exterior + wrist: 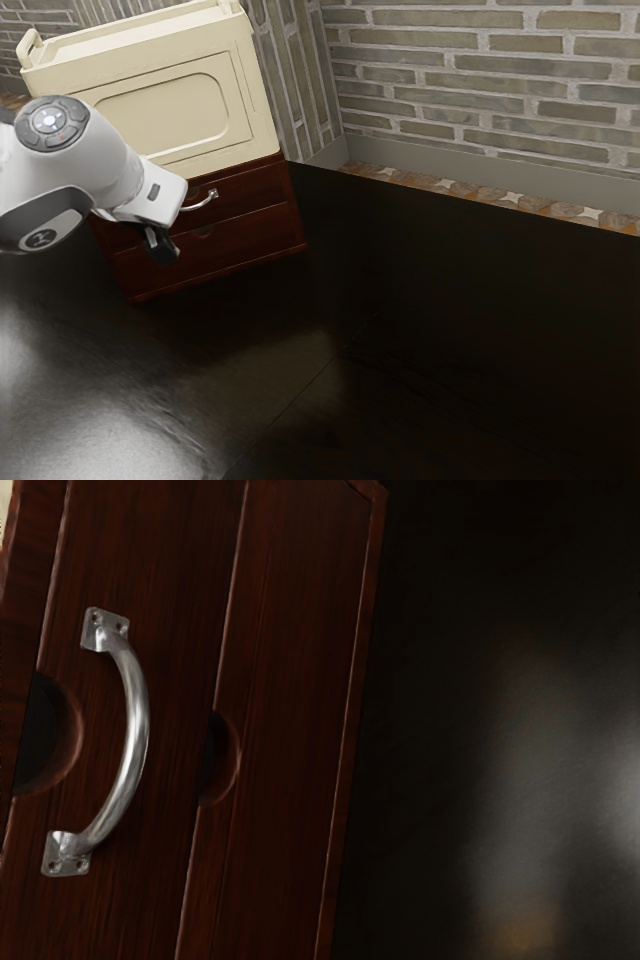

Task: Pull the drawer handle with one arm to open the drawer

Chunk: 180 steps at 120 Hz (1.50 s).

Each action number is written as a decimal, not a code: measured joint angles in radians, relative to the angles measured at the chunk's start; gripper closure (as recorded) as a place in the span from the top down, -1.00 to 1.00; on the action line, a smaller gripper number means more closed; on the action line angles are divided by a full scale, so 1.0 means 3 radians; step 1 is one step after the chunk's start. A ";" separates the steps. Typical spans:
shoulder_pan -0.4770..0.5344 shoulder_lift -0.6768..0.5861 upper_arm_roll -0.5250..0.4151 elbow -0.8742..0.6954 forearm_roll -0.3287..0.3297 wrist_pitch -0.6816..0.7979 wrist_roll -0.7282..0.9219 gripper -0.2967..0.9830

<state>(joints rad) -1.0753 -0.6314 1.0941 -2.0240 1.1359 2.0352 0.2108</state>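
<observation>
In the exterior view my gripper (pixel 162 246) hangs just in front of the dark red wooden cabinet (pixel 240 246), a little below the level of the silver handle (pixel 207 201). Part of that handle is hidden behind my hand. The wrist view has the curved metal handle (pixel 134 734) fixed at both ends to a drawer front (pixel 165 590), with nothing touching it. Beside it lies a second drawer front (pixel 283 680) with a half-round notch. Both drawers look closed. Whether my gripper is open cannot be told.
A cream plastic crate (pixel 165 112) with raised handles rests on top of the cabinet. The cabinet stands on a glossy black surface (pixel 430 330). Behind is a brick wall (pixel 480 85) with a grey baseboard (pixel 480 170).
</observation>
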 joint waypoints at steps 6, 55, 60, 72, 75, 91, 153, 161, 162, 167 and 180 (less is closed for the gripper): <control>-0.0137 0.0030 0.0099 0.0069 0.0011 0.0031 0.0015 0.54; -0.0596 0.0095 0.0723 0.0273 0.0034 0.0221 0.0264 0.54; -0.0670 0.0098 0.0809 0.0309 0.0035 0.0252 0.0293 0.54; -0.0892 0.0100 0.1006 0.0444 0.0037 0.0310 0.0362 0.54; -0.0929 0.0100 0.1043 0.0473 0.0037 0.0325 0.0379 0.54; -0.1101 0.0099 0.1245 0.0587 0.0038 0.0393 0.0463 0.54; -0.1514 0.0074 0.1785 0.0728 0.0025 0.0624 0.0670 0.54; -0.1532 0.0076 0.1799 0.0727 0.0024 0.0643 0.0686 0.54; -0.1533 0.0077 0.1800 0.0727 0.0024 0.0645 0.0688 0.54; -0.1535 0.0077 0.1801 0.0728 0.0021 0.0653 0.0698 0.54; -0.1538 0.0079 0.1800 0.0727 0.0020 0.0668 0.0721 0.54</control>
<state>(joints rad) -1.5368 -0.6077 1.6341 -1.8058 1.1418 2.2355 0.4270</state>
